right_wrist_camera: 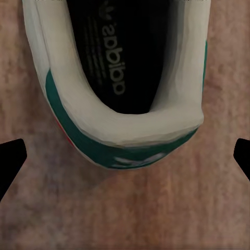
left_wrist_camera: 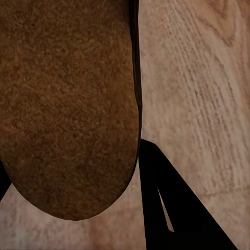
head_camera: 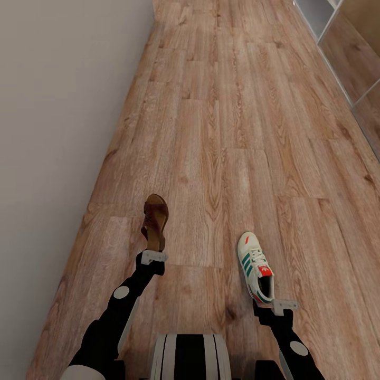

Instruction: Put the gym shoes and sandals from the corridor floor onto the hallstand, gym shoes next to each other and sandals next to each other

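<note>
Head view: a long corridor floor (head_camera: 221,132) of light wood planks runs ahead, with a plain wall on the left and pale shelving (head_camera: 322,13) at the upper right corner. The left tool (head_camera: 153,257) holds a brown sandal (head_camera: 155,219) by its heel end, toe pointing away. The right tool (head_camera: 284,305) sits at the heel of a white gym shoe (head_camera: 255,266) with green stripes; whether it grips the shoe is not clear here.

Left wrist view: the sandal's tan-brown sole (left_wrist_camera: 67,104) is very close, with a dark finger (left_wrist_camera: 172,208) beside it. The left tool appears shut around the sandal.

Right wrist view: the gym shoe's heel (right_wrist_camera: 120,78) lies between two dark fingertips (right_wrist_camera: 10,156) set well apart, not touching it. The right tool is spread wide.

The step in hand looks like picking up one shoe in each arm. Next, the right tool likely needs to close on the heel rim before lifting.
</note>
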Motion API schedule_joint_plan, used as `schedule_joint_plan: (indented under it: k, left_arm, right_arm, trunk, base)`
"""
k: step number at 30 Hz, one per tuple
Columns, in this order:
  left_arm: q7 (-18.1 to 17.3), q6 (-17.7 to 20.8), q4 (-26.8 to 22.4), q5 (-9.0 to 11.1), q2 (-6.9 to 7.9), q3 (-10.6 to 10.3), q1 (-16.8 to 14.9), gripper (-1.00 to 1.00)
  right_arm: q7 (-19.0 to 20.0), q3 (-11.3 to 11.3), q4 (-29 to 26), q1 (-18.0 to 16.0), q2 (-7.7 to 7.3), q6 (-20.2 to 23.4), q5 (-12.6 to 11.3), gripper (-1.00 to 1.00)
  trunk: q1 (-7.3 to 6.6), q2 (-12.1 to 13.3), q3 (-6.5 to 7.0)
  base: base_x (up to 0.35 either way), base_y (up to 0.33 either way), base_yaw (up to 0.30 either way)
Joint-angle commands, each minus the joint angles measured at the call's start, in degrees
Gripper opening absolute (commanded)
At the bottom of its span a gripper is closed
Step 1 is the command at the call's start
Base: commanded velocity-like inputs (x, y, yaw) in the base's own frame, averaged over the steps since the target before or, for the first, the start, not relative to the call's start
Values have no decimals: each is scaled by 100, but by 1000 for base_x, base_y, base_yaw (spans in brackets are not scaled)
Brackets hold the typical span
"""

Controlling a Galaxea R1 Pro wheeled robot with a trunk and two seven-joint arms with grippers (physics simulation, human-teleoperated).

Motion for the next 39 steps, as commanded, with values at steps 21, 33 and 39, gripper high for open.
schedule_joint_plan:
  k: [21,33,39]
  left_arm:
    - [-32,30,-9,-73,-14,3,0,-100]
    - [-32,38,-9,-80,-14,9,0,-100]
    - [-32,38,-9,-73,-14,4,0,-100]
  right_arm:
    - [5,-12,3,-2,3,-15,59,100]
    - [5,-12,2,-2,3,-13,59,100]
    - [5,-12,3,-2,3,-10,59,100]
  trunk:
    - [-1,-1,-3]
    - [-1,-1,-3]
    - [-1,-1,-3]
  base:
    - [25,0,0]
    - [62,0,0]
    - [15,0,0]
